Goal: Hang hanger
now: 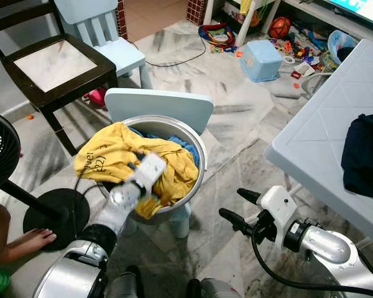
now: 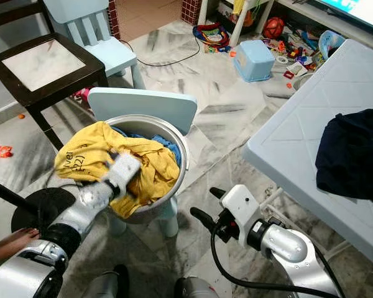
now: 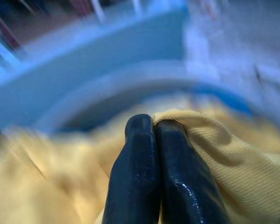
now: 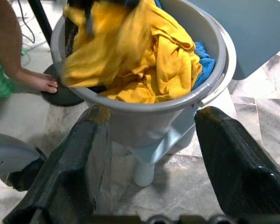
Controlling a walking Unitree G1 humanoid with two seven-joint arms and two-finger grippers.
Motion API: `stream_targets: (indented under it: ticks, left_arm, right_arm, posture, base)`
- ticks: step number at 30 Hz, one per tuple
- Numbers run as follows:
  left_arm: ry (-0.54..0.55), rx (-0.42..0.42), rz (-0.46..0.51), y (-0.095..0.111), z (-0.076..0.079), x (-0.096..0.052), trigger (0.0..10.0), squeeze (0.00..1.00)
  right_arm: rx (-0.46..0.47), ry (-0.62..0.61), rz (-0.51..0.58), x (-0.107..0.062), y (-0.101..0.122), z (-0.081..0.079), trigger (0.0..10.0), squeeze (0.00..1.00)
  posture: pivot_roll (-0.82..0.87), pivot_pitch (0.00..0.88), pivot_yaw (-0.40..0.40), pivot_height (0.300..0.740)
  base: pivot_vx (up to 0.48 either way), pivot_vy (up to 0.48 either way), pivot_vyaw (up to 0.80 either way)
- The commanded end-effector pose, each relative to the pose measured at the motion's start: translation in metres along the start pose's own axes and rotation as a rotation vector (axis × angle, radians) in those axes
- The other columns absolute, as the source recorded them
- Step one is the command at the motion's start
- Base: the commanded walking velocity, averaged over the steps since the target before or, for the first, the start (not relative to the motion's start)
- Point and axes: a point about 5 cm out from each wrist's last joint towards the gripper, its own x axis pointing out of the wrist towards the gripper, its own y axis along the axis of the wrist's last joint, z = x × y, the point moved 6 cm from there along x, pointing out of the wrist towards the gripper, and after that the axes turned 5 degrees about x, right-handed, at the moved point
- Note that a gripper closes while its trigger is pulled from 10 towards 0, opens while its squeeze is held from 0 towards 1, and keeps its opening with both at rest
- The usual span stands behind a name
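Left hand [image 3: 154, 126]: two black fingers pressed together, pinching a fold of one crumpled yellow cloth garment [image 1: 115, 155] heaped in one round grey plastic bucket [image 1: 196, 146]. One blue cloth [image 4: 204, 63] lies beneath it. The bucket stands on one pale blue child's chair [image 1: 158, 107]. Right hand [image 1: 239, 208]: fingers spread wide, holding nothing, just beside the bucket above the marble floor [image 1: 236, 105]. One dark navy garment [image 2: 354, 155] lies on the white plastic tabletop [image 2: 298, 136]. No hanger can be made out.

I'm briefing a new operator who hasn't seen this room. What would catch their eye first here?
The yellow shirt heaped in the grey bucket, which stands on a small blue chair at the centre. The left gripper is shut on the shirt; the right gripper hangs open beside the bucket. A dark garment lies on the white table to the right.
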Motion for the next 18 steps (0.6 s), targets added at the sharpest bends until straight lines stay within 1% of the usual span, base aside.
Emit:
stream_targets:
  ticks: [1,2,3,6,7,8,9,10,11,12,13,16,17,18]
  left_arm:
    - [0.002,-0.011,0.031,0.007,0.002,0.001,0.0,0.0]
    - [0.017,-0.015,0.07,0.019,-0.004,0.003,0.0,0.0]
    - [0.038,-0.022,0.118,0.035,-0.014,0.006,0.0,0.0]
    - [0.088,-0.028,0.22,0.071,-0.036,0.01,0.0,0.0]
    - [0.088,-0.028,0.22,0.071,-0.036,0.01,0.0,0.0]
    - [0.1,-0.027,0.239,0.077,-0.04,0.01,0.0,0.0]
    - [0.133,-0.022,0.289,0.092,-0.048,0.008,0.0,0.0]
    - [0.133,-0.022,0.289,0.092,-0.048,0.008,0.0,0.0]
    - [0.203,0.005,0.408,0.126,-0.064,0.002,0.0,0.0]
    - [0.241,0.025,0.473,0.146,-0.073,-0.003,0.0,0.0]
    - [0.241,0.025,0.473,0.146,-0.073,-0.003,0.0,0.0]
    - [0.27,0.075,0.616,0.188,-0.081,-0.015,0.0,0.0]
    - [0.264,0.064,0.67,0.203,-0.079,-0.021,0.0,0.0]
    - [0.255,0.04,0.7,0.211,-0.076,-0.026,0.0,0.0]
  right_arm:
    - [-0.002,-0.009,-0.016,-0.003,-0.004,0.002,10.0,0.0]
    - [-0.002,-0.008,-0.016,-0.003,-0.005,0.003,10.0,0.0]
    - [-0.003,-0.007,-0.013,0.0,-0.004,0.003,10.0,0.0]
    - [-0.005,-0.004,-0.001,0.006,-0.001,0.004,10.0,0.0]
    - [-0.005,-0.004,-0.001,0.006,-0.001,0.004,10.0,0.0]
    - [-0.006,-0.004,0.002,0.008,-0.001,0.004,10.0,0.0]
    - [-0.006,-0.007,0.007,0.009,-0.001,0.004,10.0,0.0]
    - [-0.006,-0.007,0.007,0.009,-0.001,0.004,10.0,0.0]
    - [-0.004,-0.014,0.013,0.012,-0.001,0.005,10.0,0.0]
    - [-0.003,-0.016,0.015,0.013,-0.001,0.005,10.0,0.0]
    - [-0.003,-0.016,0.015,0.013,-0.001,0.005,10.0,0.0]
    - [-0.001,-0.019,0.023,0.016,-0.001,0.005,10.0,0.0]
    - [-0.001,-0.021,0.026,0.016,-0.001,0.005,10.0,0.0]
    - [0.0,-0.023,0.028,0.017,-0.001,0.005,10.0,0.0]
  posture:
    - [-0.13,0.177,-0.122,0.74]
    - [-0.13,0.176,-0.125,0.74]
    - [-0.12,0.173,-0.126,0.74]
    - [-0.1,0.169,-0.123,0.74]
    - [-0.1,0.169,-0.123,0.74]
    - [-0.1,0.169,-0.123,0.74]
    - [-0.09,0.161,-0.117,0.74]
    - [-0.09,0.161,-0.117,0.74]
    - [-0.07,0.153,-0.114,0.74]
    - [-0.07,0.152,-0.113,0.74]
    - [-0.07,0.152,-0.113,0.74]
    - [-0.06,0.148,-0.108,0.74]
    - [-0.06,0.148,-0.106,0.74]
    - [-0.06,0.148,-0.106,0.74]
  base:
    - [0.0,0.0,0.0]
    - [0.0,0.0,0.0]
    - [0.0,0.0,0.0]
    - [0.0,0.0,0.0]
    - [0.0,0.0,0.0]
    - [0.0,0.0,0.0]
    - [0.0,0.0,0.0]
    - [0.0,0.0,0.0]
    - [0.0,0.0,0.0]
    - [0.0,0.0,0.0]
    - [0.0,0.0,0.0]
    - [0.0,0.0,0.0]
    - [0.0,0.0,0.0]
    - [0.0,0.0,0.0]
